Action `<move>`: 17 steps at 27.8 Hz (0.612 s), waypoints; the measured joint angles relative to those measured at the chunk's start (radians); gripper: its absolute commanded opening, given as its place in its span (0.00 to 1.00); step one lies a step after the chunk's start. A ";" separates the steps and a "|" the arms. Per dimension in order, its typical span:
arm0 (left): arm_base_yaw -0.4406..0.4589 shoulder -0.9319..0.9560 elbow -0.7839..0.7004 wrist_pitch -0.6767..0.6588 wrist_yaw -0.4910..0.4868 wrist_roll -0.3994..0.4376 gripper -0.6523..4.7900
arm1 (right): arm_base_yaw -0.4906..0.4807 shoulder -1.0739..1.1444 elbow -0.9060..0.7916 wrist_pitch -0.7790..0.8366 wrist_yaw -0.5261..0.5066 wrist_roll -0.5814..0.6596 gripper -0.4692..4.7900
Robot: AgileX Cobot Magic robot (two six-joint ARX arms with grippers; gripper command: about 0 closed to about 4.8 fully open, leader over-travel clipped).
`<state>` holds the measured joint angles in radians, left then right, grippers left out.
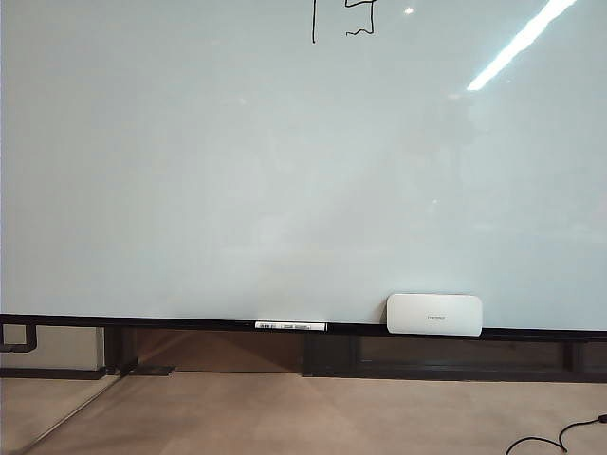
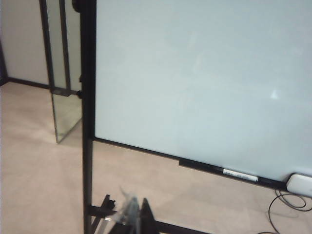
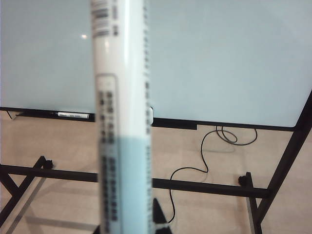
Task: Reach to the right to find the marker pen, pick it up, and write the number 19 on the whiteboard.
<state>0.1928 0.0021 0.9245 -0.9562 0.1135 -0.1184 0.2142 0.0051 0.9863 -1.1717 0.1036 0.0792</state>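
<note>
Left gripper: dark pointed jaws plus clear, blurred part. Right gripper: dark pointed jaws.

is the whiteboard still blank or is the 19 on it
Written on. The whiteboard carries the number 19 in thin black strokes at the exterior view's top edge, its upper part cut off by the frame.

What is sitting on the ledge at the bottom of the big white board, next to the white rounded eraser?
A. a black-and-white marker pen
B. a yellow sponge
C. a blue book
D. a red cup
A: a black-and-white marker pen lies flat on the dark ledge, left of the white rounded eraser under the glossy whiteboard.
</note>
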 measured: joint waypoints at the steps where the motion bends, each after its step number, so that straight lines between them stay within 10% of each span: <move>1: 0.002 0.001 -0.019 0.021 0.001 -0.006 0.11 | 0.000 0.000 -0.027 0.026 -0.005 0.000 0.09; 17: 0.002 0.005 -0.494 0.483 0.044 -0.153 0.11 | 0.003 0.003 -0.496 0.681 -0.107 0.006 0.09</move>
<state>0.1947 0.0067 0.4309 -0.4736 0.1574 -0.2718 0.2176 0.0082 0.4908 -0.4904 -0.0032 0.0853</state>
